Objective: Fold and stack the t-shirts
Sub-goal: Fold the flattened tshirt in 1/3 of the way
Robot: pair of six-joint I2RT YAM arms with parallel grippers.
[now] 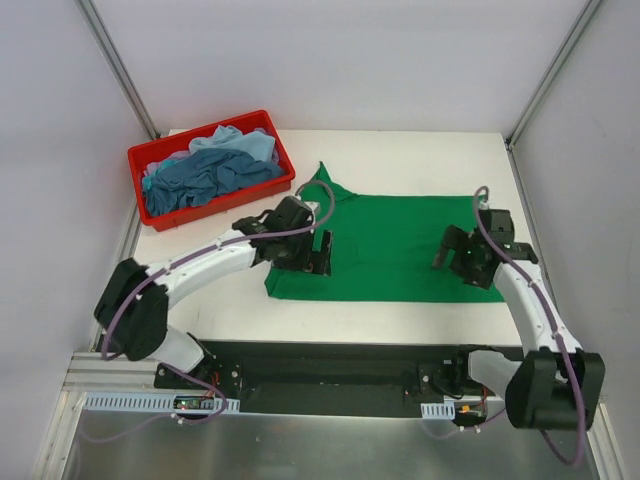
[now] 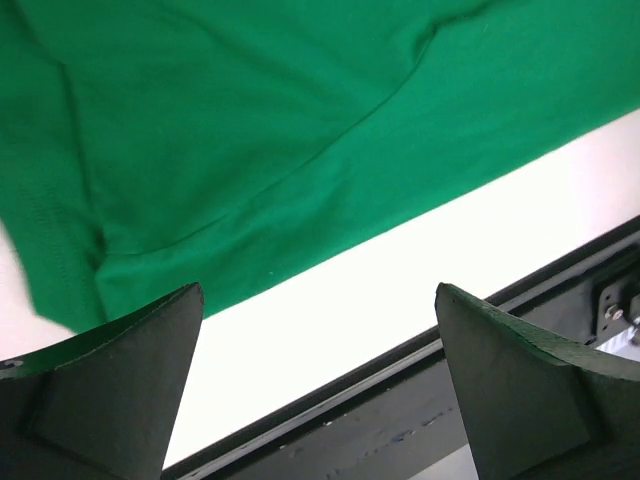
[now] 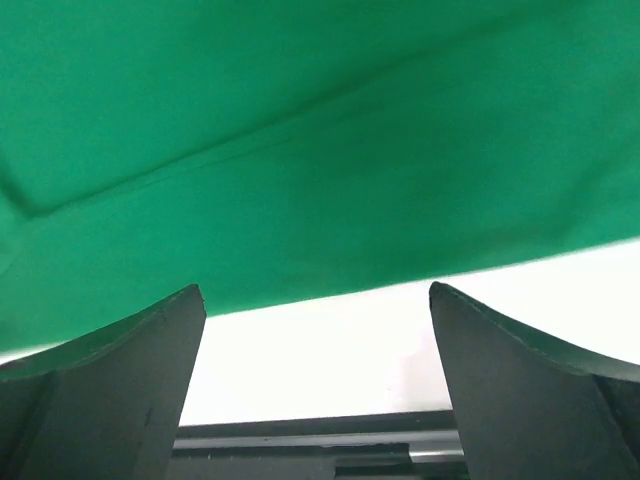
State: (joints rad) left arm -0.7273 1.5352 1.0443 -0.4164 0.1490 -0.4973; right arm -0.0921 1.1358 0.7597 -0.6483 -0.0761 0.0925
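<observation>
Green t-shirt (image 1: 400, 245) lies spread mostly flat on the white table (image 1: 400, 320), about centre, long side running left to right, with one sleeve sticking out toward the far left corner. A few creases show in the left wrist view and the near edge is straight. Left gripper (image 1: 318, 255) is over the shirt's left end, close to its near edge, fingers spread wide with nothing between them. Its wrist view shows both dark fingertips (image 2: 150, 340) apart, with green cloth and a strip of bare table in the gap. Right gripper (image 1: 455, 252) is over the shirt's right end, also near the near edge, jaws wide apart and holding nothing. Its wrist view is slightly blurred, showing the green hem and table below it. Neither gripper's tips touch the cloth. Red plastic bin (image 1: 215, 205) sits at the far left corner of the table, just beside the shirt's sleeve. Inside it are a crumpled teal-blue t-shirt (image 1: 205, 178) and a pale blue t-shirt (image 1: 240, 143) bunched at the far end, both unfolded.
</observation>
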